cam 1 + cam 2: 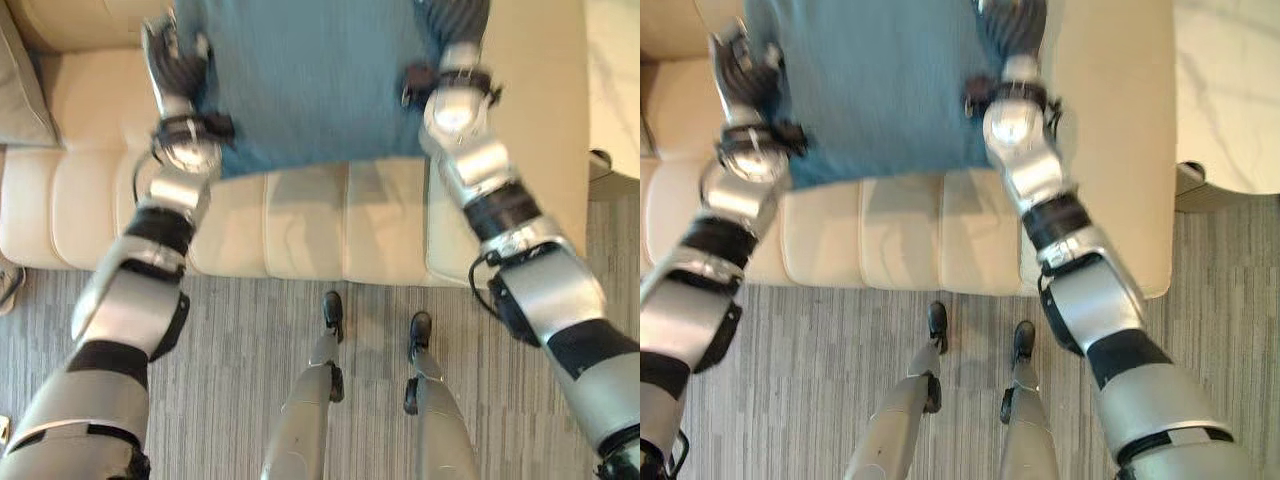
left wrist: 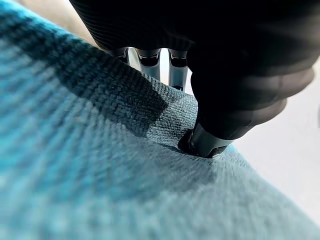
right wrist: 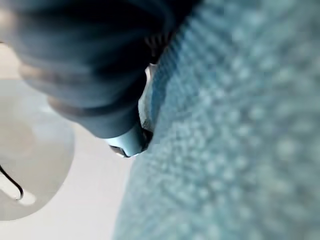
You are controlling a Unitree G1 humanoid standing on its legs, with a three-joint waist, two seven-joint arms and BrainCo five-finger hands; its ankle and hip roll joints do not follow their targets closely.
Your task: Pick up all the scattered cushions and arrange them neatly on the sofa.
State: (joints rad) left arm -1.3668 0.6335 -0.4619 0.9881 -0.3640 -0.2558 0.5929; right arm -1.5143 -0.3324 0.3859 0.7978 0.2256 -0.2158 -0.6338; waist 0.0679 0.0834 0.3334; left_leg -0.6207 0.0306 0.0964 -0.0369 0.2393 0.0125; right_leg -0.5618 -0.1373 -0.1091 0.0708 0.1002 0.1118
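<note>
A large teal cushion (image 1: 310, 80) hangs between my two hands over the seat of the cream sofa (image 1: 310, 225). My left hand (image 1: 172, 60) grips its left edge. In the left wrist view the thumb (image 2: 210, 142) digs into the teal fabric (image 2: 100, 175) while the fingers (image 2: 150, 60) reach past the edge on the far side. My right hand (image 1: 452, 25) holds the cushion's right edge, close to the sofa's right arm (image 1: 535, 120). In the right wrist view its thumb (image 3: 125, 140) presses against the teal weave (image 3: 240, 140); the other fingers are hidden behind the cushion.
A grey cushion (image 1: 20, 90) leans at the sofa's left end. Grey striped carpet (image 1: 250, 330) runs in front of the sofa. A pale marble surface (image 1: 1230, 90) lies beyond the right arm. A shoe (image 1: 8, 285) shows at the left edge.
</note>
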